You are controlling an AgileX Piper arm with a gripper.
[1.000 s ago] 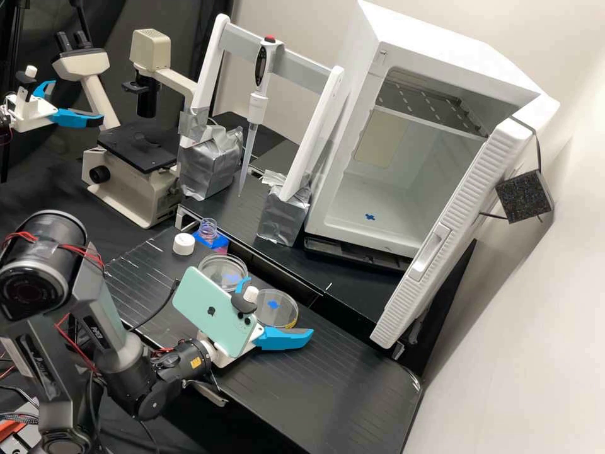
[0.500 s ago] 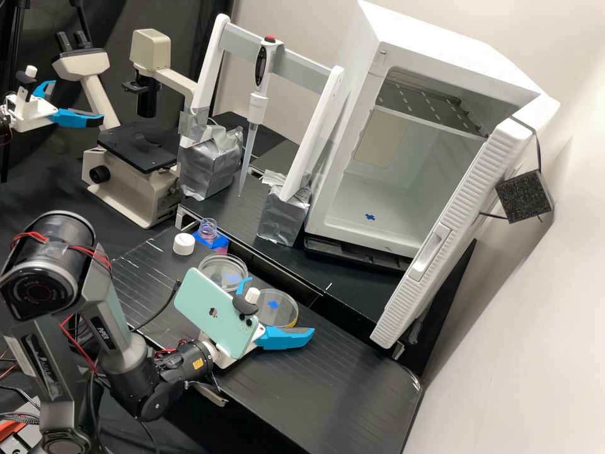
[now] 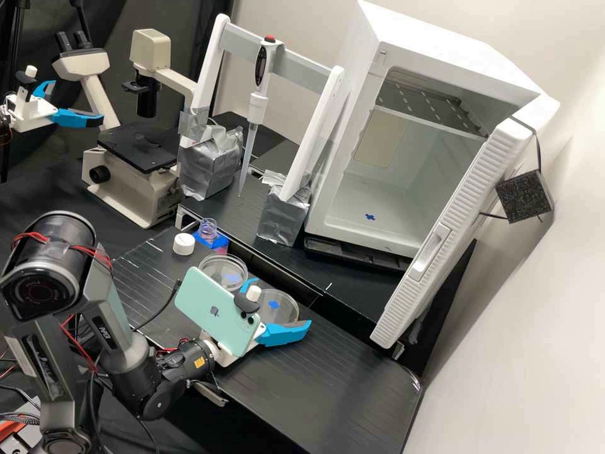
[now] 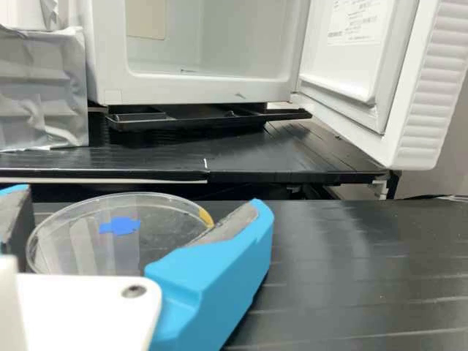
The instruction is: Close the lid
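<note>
Two bright blue fingers (image 3: 287, 334) of the white gripper (image 3: 280, 302) are clasping the nearer clear petri dish piece (image 3: 285, 310), the one carrying a blue patch (image 3: 274, 304), and over the last second they have been drawing in towards each other from a wider spread. The outer finger is now hiding the yellow mark (image 4: 206, 216) from the high view, while in the wrist view that mark is sitting on the rim right beside a grey pad (image 4: 230, 223). The piece is filling the gap between the fingers and is looking gripped by its edge, though how firmly is staying unclear. It is resting low over the black bench (image 3: 353, 378), and no lift is showing yet. Just beside it, further towards the uncapped flask (image 3: 216, 241) and the loose white screw cap (image 3: 184, 244), the second petri dish piece (image 3: 214, 265) is lying on the bench. For the task, this narrowing is probably marking the shift from lining up to taking hold, with the held piece likely serving as the lid. The next move is presumably calling for a level lift and a short carry over its partner; a one-sided squeeze could be tipping the thin rim or letting it slip.
</note>
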